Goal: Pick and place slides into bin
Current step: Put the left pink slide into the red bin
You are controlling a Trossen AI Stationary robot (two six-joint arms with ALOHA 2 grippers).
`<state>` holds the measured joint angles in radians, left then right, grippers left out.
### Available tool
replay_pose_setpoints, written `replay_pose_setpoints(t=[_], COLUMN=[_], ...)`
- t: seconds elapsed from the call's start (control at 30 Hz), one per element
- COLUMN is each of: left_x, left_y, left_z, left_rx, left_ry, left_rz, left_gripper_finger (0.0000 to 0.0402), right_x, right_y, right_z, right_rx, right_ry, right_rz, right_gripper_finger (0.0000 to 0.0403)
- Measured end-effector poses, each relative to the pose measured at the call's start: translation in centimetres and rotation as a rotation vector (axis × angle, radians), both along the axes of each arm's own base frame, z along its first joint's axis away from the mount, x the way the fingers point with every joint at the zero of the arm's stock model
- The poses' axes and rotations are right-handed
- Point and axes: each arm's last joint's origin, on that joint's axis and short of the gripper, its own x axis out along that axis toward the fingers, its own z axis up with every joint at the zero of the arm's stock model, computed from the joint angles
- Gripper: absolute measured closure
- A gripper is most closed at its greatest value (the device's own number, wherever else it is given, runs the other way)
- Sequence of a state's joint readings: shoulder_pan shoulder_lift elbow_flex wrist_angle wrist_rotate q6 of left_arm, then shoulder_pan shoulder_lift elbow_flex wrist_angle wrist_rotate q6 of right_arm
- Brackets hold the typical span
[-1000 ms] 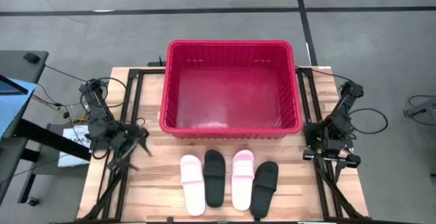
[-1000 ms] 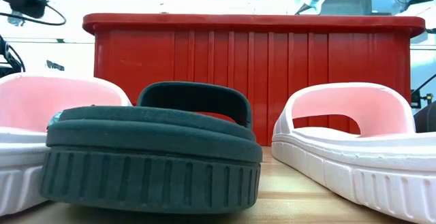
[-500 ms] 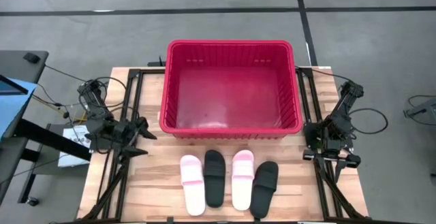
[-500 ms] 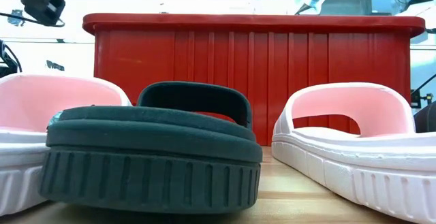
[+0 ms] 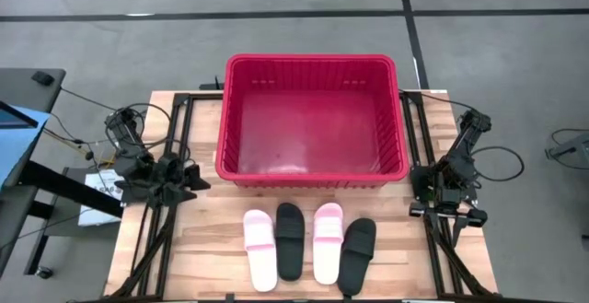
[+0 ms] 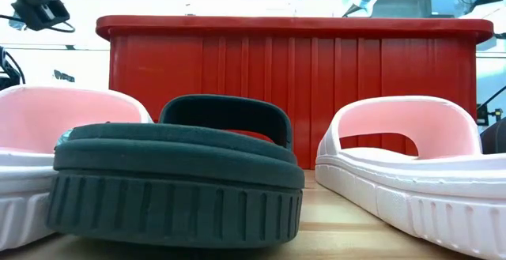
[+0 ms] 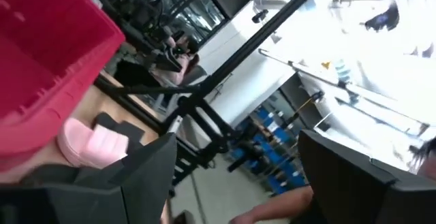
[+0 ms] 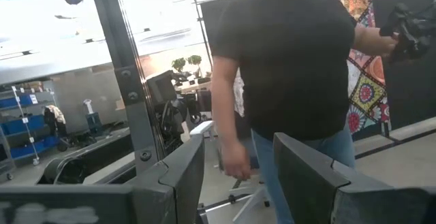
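From above we count four slides lying side by side on the wooden table [image 5: 212, 238], in a row just in front of one large red bin [image 5: 313, 119]. Two are pale pink and two are black, alternating: a pink slide on the left [image 5: 259, 248], a black slide [image 5: 289, 239], a second pink slide [image 5: 327, 242], and a second black slide [image 5: 357, 253] on the right. None of the four touches the bin, which sits at the far middle of the table with nothing in it. We see two dark arms, one on each side. The left gripper [image 5: 193, 178] hovers near the bin's left front corner, its two fingers spread wide apart around nothing. The right gripper [image 5: 448, 213] waits off the bin's right front corner, its fingers partly parted and holding nothing. In the right wrist view one person [image 8: 293, 74] in a dark shirt stands in the room beyond.
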<state>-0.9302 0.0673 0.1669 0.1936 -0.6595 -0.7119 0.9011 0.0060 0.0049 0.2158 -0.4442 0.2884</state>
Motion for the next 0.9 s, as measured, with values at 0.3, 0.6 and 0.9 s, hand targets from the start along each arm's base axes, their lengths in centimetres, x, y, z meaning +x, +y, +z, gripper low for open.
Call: replay_pose_setpoints(t=[0.3, 0.6, 0.9], left_x=[-0.1, 1.3, 2.5], left_y=[-0.7, -3.6, -5.5], left_z=[1.7, 4.2, 9.0], left_rx=[-0.035, 0.169, 0.512], left_ry=[-0.167, 0.047, 0.351], left_rz=[-0.168, -0.273, -0.239], left_gripper_finger=[0.0104, 0.0104, 0.0104], right_x=[0.0, 0.0, 0.0], right_y=[0.0, 0.0, 0.0], right_z=[0.0, 0.0, 0.0], right_rx=[0.0, 0.0, 0.0], right_ry=[0.0, 0.0, 0.0], right_rz=[0.0, 0.0, 0.0], right_gripper_finger=[0.0236, 0.0236, 0.0236])
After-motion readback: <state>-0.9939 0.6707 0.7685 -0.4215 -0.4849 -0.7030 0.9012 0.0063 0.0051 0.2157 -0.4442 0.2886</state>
